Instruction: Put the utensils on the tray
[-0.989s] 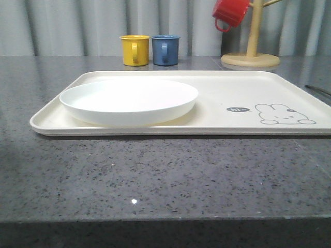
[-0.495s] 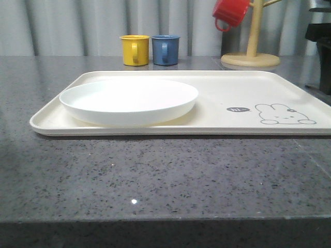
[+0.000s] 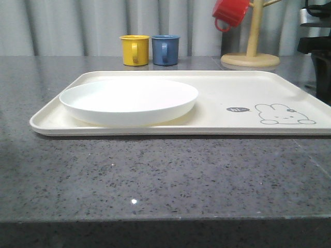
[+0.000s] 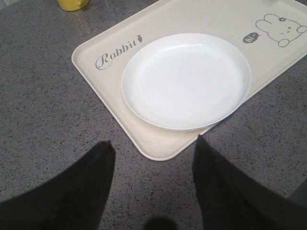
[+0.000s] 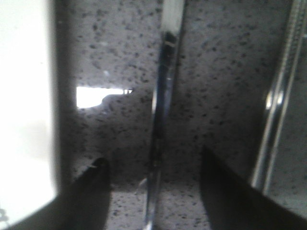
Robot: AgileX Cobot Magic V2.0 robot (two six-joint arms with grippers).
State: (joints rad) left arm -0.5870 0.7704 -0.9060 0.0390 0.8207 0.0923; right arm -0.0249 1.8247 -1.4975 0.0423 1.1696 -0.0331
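Note:
The cream-white tray (image 3: 232, 88) with its rabbit drawing lies across the table, and the round white plate (image 3: 129, 101) rests on its left half. My right arm (image 3: 318, 57) reaches down just past the tray's right end. In the right wrist view my right gripper (image 5: 153, 165) is open, low over the stone top, its fingers on either side of a slim silver utensil (image 5: 163, 96) and not touching it. A second shiny utensil (image 5: 278, 110) lies parallel beside it. My left gripper (image 4: 153, 148) hangs open and empty above the bare table beside the tray's corner (image 4: 160, 153), near the plate (image 4: 187, 79).
A yellow mug (image 3: 134, 49) and a blue mug (image 3: 165, 49) stand behind the tray. A wooden mug tree (image 3: 251, 57) carrying a red mug (image 3: 230, 13) stands at the back right. The tray's rim (image 5: 24, 120) lies close beside the right gripper.
My right arm has entered the front view at the far right edge and come down beside the tray's right end. Tray, plate and mugs have not moved.

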